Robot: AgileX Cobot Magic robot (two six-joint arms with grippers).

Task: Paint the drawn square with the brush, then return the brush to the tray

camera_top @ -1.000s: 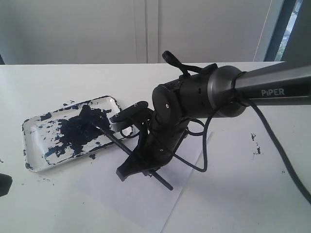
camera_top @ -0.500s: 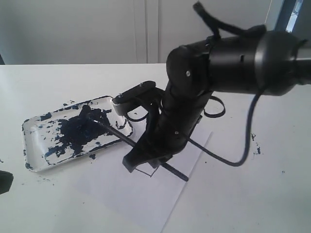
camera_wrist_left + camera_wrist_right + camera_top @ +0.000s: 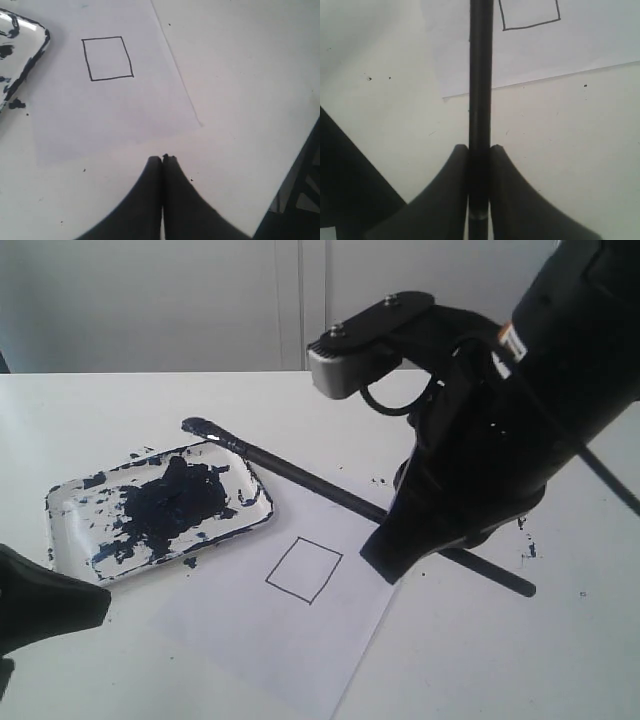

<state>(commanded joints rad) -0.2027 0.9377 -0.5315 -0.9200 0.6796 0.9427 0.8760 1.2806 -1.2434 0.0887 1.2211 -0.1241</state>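
Observation:
The brush [image 3: 300, 473] is a long black stick, and my right gripper [image 3: 385, 552] is shut on its shaft. Its paint-coated tip [image 3: 198, 426] hangs in the air over the far rim of the tray [image 3: 62, 502]. That white tray is smeared with dark blue paint. The drawn square [image 3: 304, 568] is a thin black outline with white inside, between the tray and my right gripper. In the right wrist view the brush [image 3: 480, 75] runs straight out from the right gripper [image 3: 480, 148] beside the square [image 3: 530, 15]. My left gripper [image 3: 162, 159] is shut and empty, held high at the near left.
The square is drawn on a white paper sheet [image 3: 290, 635] lying on the white table. Paint specks [image 3: 526, 542] dot the table at the right. The left wrist view shows the table's edge [image 3: 292, 167] near the left gripper.
My right arm has risen and swung right, lifting the brush tip out of the tray's paint. The square, hidden behind the arm before, now shows. My left gripper has come further into view.

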